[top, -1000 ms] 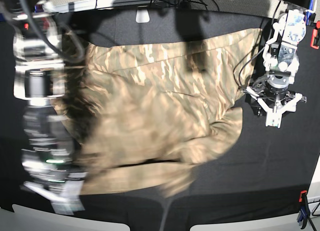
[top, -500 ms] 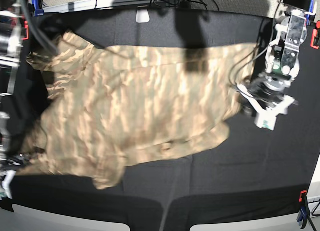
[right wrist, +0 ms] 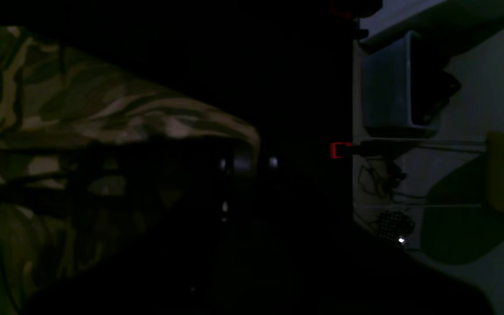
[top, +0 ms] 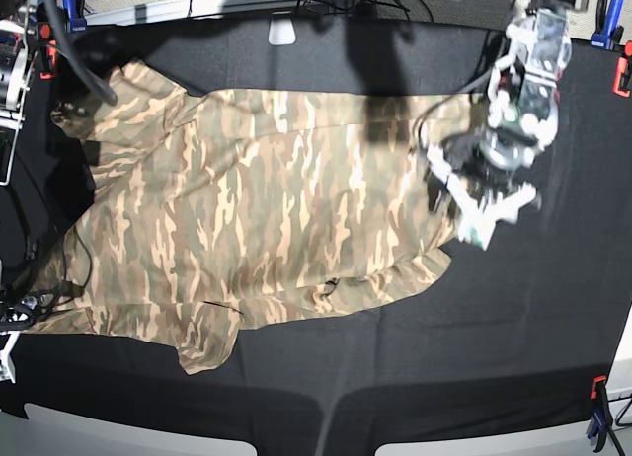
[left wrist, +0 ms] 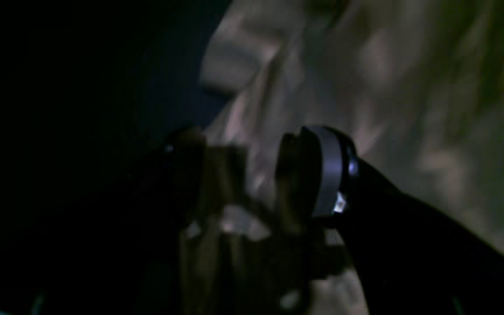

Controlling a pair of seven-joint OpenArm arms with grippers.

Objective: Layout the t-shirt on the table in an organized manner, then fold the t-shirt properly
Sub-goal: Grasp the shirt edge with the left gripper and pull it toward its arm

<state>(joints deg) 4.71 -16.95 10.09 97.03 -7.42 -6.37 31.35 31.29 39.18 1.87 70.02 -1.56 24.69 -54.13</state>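
Half the job at most is done, I judge — the t-shirt (top: pixel 257 229) lies spread across the table (top: pixel 494 357), still rumpled along its near hem, and no fold is made yet. My left gripper (top: pixel 484 204) hovers half open over the shirt's edge, holding nothing; my right gripper (right wrist: pixel 247 164) is closed, seemingly pinching a corner of fabric — too dark to confirm.
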